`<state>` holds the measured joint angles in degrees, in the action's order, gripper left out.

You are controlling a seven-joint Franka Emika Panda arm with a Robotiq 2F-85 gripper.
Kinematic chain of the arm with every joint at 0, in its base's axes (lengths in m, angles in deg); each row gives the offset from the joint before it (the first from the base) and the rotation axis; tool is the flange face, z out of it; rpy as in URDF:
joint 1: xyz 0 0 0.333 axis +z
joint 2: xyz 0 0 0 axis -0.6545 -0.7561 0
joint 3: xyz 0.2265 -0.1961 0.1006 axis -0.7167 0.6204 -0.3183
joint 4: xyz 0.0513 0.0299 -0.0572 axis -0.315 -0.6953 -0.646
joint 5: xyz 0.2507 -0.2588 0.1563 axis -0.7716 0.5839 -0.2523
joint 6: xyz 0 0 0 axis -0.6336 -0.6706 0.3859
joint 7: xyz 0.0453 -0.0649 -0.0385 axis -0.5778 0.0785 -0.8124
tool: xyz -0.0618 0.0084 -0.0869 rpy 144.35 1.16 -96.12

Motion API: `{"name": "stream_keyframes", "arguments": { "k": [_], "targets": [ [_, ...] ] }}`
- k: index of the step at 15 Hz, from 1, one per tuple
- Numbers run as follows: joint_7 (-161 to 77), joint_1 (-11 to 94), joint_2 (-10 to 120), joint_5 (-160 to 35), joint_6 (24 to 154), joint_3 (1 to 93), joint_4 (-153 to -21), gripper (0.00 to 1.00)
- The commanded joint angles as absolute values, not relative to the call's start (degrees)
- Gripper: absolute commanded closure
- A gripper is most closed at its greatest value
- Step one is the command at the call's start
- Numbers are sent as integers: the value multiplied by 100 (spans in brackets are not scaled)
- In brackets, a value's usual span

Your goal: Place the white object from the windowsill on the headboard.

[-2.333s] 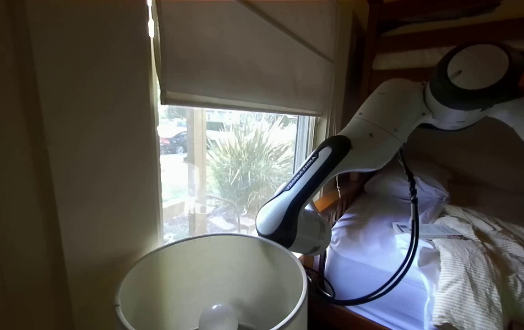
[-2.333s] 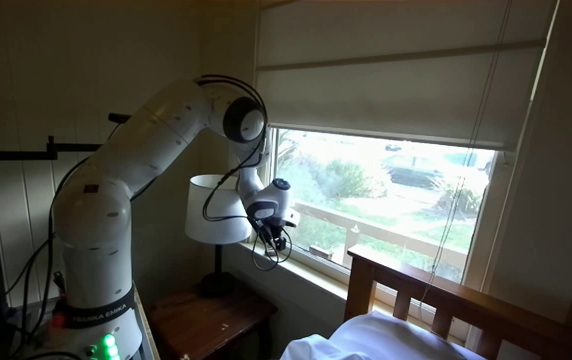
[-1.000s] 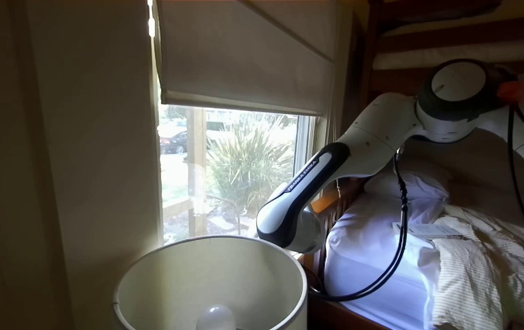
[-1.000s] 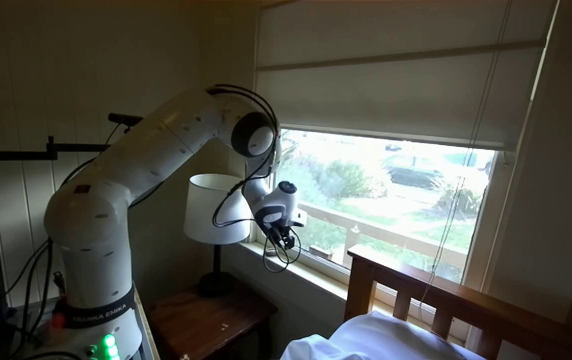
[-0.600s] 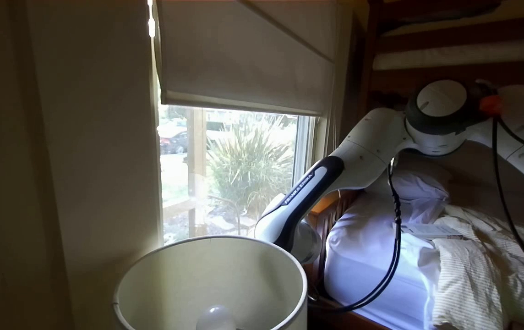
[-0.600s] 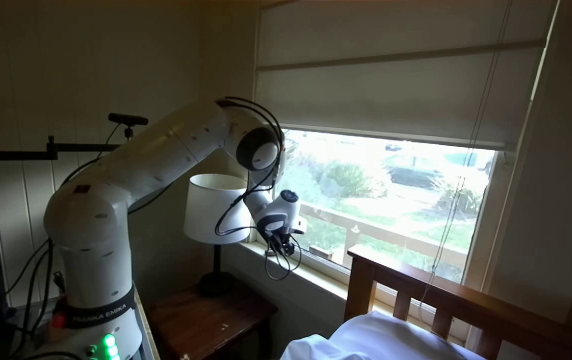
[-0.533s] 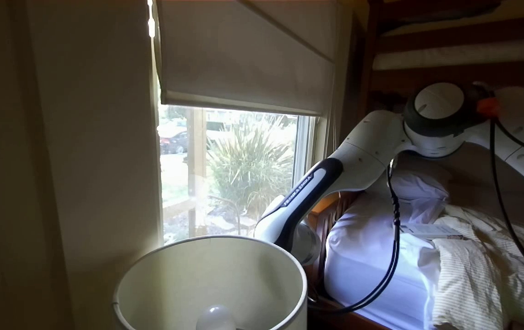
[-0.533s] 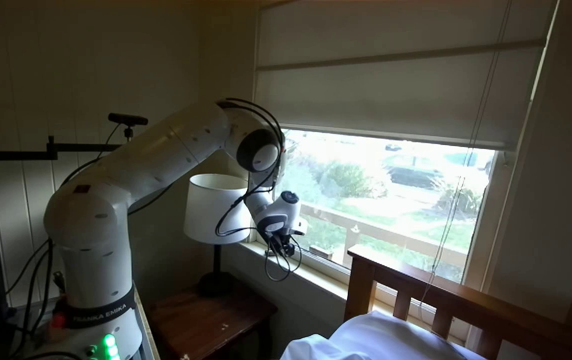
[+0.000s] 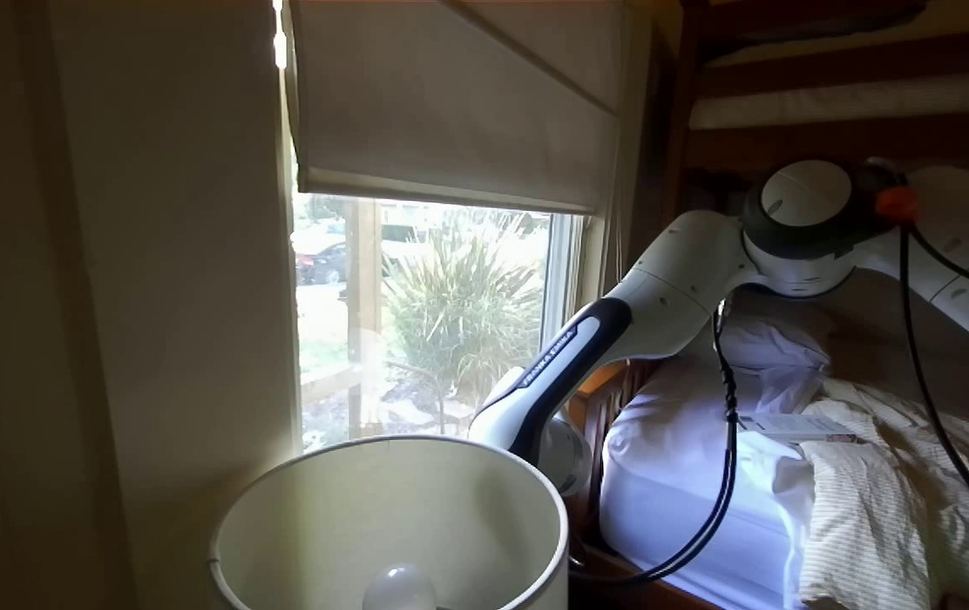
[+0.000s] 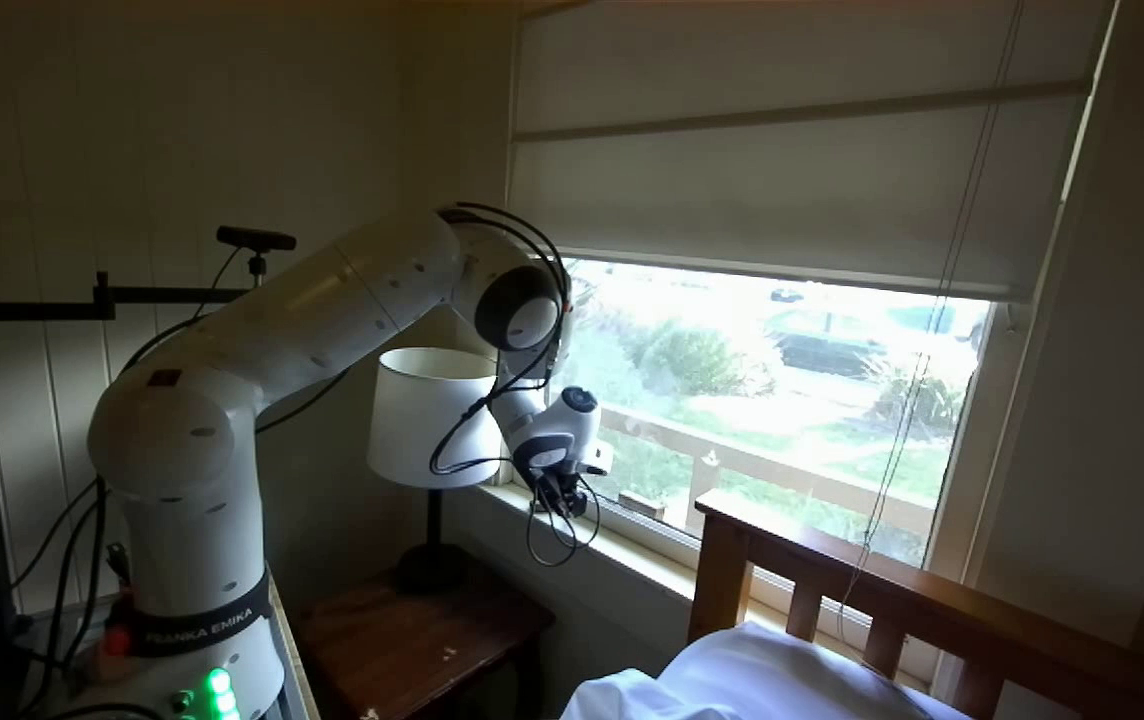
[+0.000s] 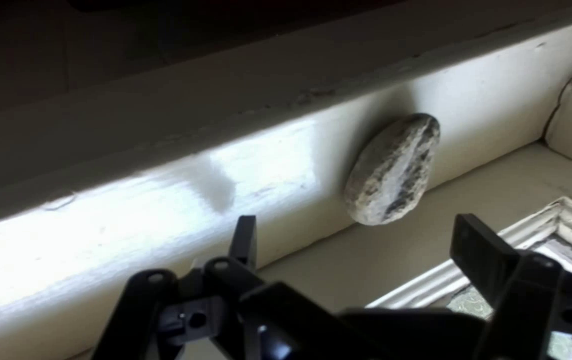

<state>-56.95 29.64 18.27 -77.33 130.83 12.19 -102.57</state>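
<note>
The white object is a pale, rough, oval stone point(image 11: 396, 170) with dark streaks. It rests on the white windowsill point(image 11: 276, 175) in the wrist view. My gripper point(image 11: 356, 225) is open and empty. Its fingers are apart, to either side of the stone's lower end, and short of it. In an exterior view the gripper point(image 10: 564, 498) hangs over the windowsill point(image 10: 647, 558), beside the lamp. The stone cannot be made out there. The wooden headboard point(image 10: 862, 565) stands to the right of the gripper. It also shows partly behind the arm in an exterior view point(image 9: 603, 381).
A white-shaded lamp point(image 10: 432, 420) stands on a wooden nightstand point(image 10: 422, 635) close to the arm. Window glass point(image 10: 762, 390) is behind the gripper. Blind cords point(image 10: 897, 440) hang over the headboard. Bedding point(image 10: 762, 670) lies in front of it. Loose cables loop below the wrist.
The arm has come down and reached forward, and the gripper has moved lower and slightly right toward the sill in an exterior view. In the last half second it has moved only slightly down.
</note>
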Motion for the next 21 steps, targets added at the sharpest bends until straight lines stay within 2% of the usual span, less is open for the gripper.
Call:
{"name": "stream_keyframes", "arguments": {
  "k": [1, 16, 17, 18, 21],
  "targets": [
    [-5634, 2850, 1831, -7560, 12946, 1059, -10354, 0],
    [-5507, 2916, 1509, -7536, 13552, 802, -10345, 0],
    [-5494, 2942, 1509, -7516, 13621, 821, -10346, 4],
    [-5480, 2944, 1508, -7506, 13644, 823, -10348, 17],
    [-5464, 2978, 1512, -7474, 13723, 866, -10352, 30]
  ]
}}
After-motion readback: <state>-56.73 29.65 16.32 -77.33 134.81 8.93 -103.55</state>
